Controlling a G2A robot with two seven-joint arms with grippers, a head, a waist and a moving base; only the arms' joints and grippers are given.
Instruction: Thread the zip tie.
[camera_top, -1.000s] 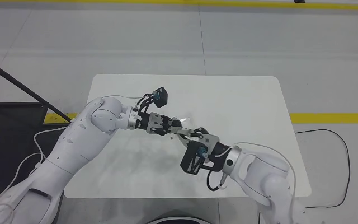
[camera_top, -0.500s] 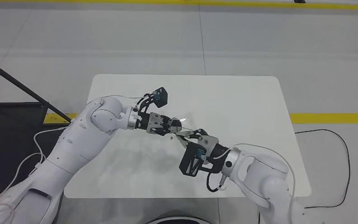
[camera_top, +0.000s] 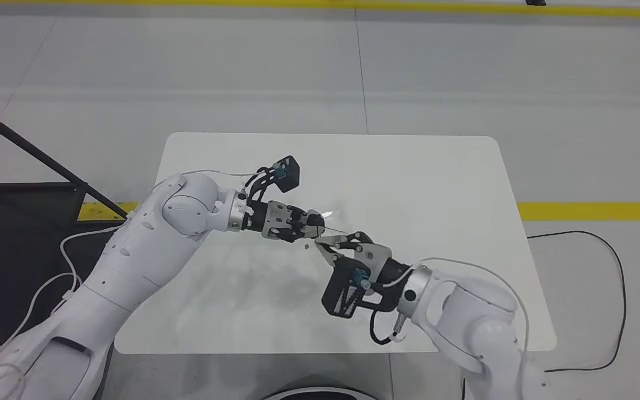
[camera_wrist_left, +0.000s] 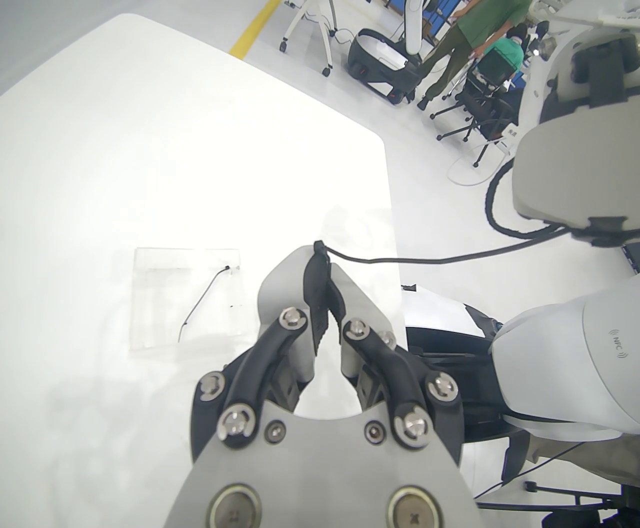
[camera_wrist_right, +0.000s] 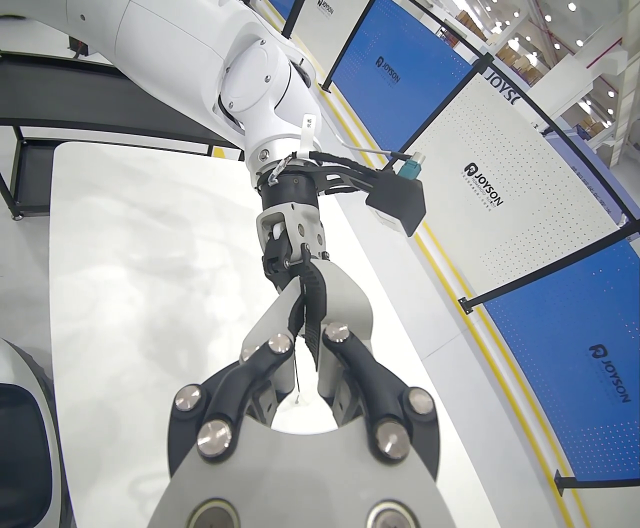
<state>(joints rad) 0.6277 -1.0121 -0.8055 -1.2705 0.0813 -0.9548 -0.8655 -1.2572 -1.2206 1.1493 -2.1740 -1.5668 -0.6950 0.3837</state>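
Fingers (camera_wrist_left: 287, 285) of the left gripper (camera_wrist_left: 320, 255) pinch one end of the zip tie (camera_wrist_left: 400, 260); the right gripper (camera_wrist_right: 305, 295), tip to tip with it (nearly touching), is clamped on its tail.

Two white robot arms meet over the middle of a white worktop (camera_top: 430, 180). The left gripper (camera_top: 306, 228) and right gripper (camera_top: 322, 246) sit almost tip to tip, with a thin dark zip tie (camera_top: 334, 234) between them. A yellow floor line (camera_top: 580, 211) runs past the worktop's edge.
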